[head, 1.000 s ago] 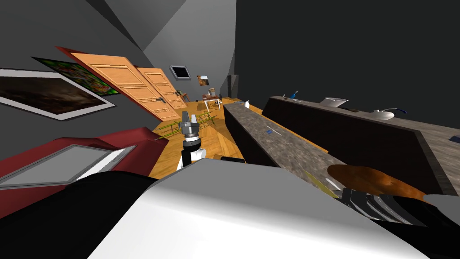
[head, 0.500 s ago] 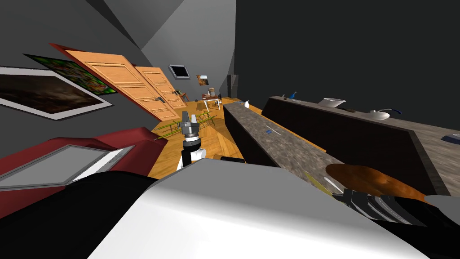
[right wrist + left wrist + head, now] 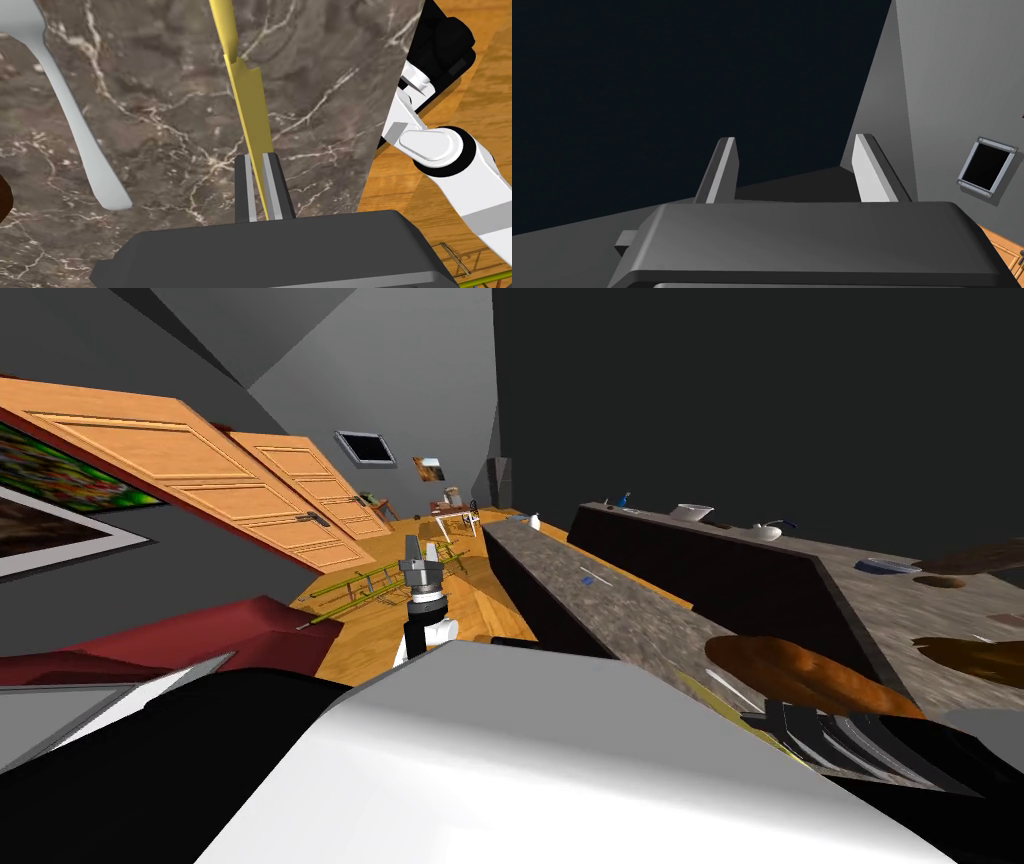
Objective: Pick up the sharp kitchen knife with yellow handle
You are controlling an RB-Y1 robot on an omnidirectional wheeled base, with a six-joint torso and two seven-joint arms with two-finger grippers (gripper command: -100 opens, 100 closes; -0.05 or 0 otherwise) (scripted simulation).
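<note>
In the right wrist view my right gripper [image 3: 259, 165] is shut on the knife [image 3: 247, 105], a thin, all-yellow piece that runs straight out from between the fingers over a dark marbled counter [image 3: 165, 100]. Whether the knife touches the counter I cannot tell. In the head view the knife [image 3: 712, 696] is a yellow sliver at the counter's [image 3: 620, 608] near end, beside a brown oval dish [image 3: 790, 673]. My left gripper [image 3: 420, 556] is held up in front of my chest over the floor, open and holding nothing, as its fingers [image 3: 868, 170] show.
A white spoon [image 3: 75, 120] lies on the counter close beside the knife. A second, higher counter [image 3: 760, 578] with bowls runs behind. On the wooden floor [image 3: 470, 598] lie green ladder-like frames [image 3: 370, 588]. A red sofa [image 3: 200, 633] and orange doors [image 3: 200, 468] stand on the left.
The whole head picture has slid left, so my whole body has turned right, and more of the far counter shows. Both arms keep their places.
</note>
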